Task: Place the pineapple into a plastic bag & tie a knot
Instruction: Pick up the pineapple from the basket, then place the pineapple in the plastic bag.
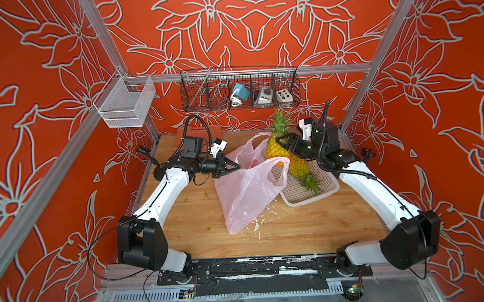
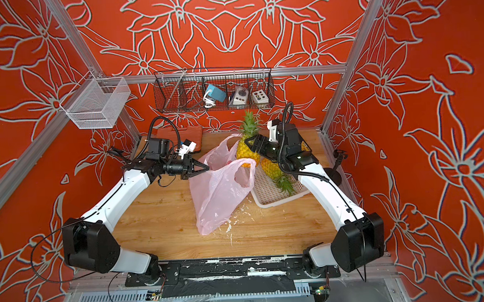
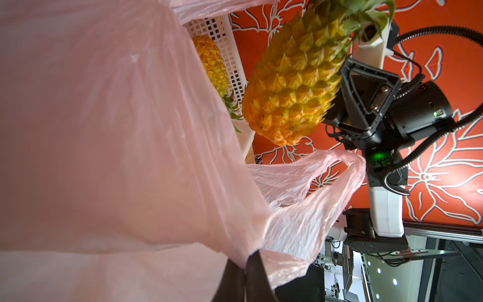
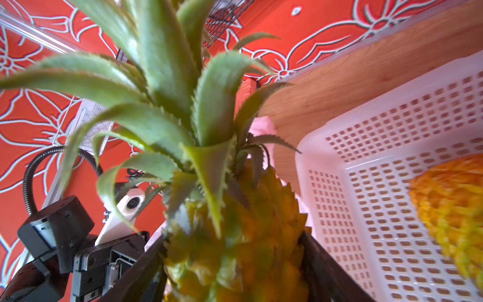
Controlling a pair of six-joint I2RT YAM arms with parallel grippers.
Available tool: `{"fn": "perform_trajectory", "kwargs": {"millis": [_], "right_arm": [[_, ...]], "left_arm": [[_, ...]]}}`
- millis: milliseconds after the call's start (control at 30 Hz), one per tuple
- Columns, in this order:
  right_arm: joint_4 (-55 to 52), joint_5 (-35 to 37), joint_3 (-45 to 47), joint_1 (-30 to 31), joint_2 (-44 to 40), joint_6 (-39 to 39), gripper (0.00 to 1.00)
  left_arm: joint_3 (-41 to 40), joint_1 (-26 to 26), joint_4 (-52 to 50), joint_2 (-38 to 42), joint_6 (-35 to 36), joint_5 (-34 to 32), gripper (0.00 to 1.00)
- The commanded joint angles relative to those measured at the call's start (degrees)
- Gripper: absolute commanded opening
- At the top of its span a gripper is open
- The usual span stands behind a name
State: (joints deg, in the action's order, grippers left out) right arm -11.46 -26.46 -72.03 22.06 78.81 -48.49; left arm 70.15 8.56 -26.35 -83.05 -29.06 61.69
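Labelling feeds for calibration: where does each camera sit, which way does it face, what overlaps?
Top views: high in front, looking down on the table; left gripper and right gripper show.
Left wrist: behind its own fingers, facing the plastic bag and held pineapple.
Right wrist: behind its own fingers, looking up the pineapple's crown.
Shared: both wrist views show that pineapple and the white tray.

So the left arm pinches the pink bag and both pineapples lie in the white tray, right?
No: one pineapple lies in the white tray; the right end effector holds the other pineapple up, as the left wrist view shows. The rest is right.
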Motion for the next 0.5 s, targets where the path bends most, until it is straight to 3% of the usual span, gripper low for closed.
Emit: {"fn": "perform_trajectory", "kwargs": {"millis": [0, 467], "right_arm": [[7.4, 2.7, 1.8, 3.5, -3.5, -4.6, 0.41], [10.9, 11.5, 12.9, 17.4, -3.4, -14.3, 0.36]], "left_arm": [[-0.2, -0.3, 2.5, -0.5, -1.3, 1.2, 0.00], [-3.8, 0.3, 9.0, 0.8, -5.8, -0.3, 0.00]]}}
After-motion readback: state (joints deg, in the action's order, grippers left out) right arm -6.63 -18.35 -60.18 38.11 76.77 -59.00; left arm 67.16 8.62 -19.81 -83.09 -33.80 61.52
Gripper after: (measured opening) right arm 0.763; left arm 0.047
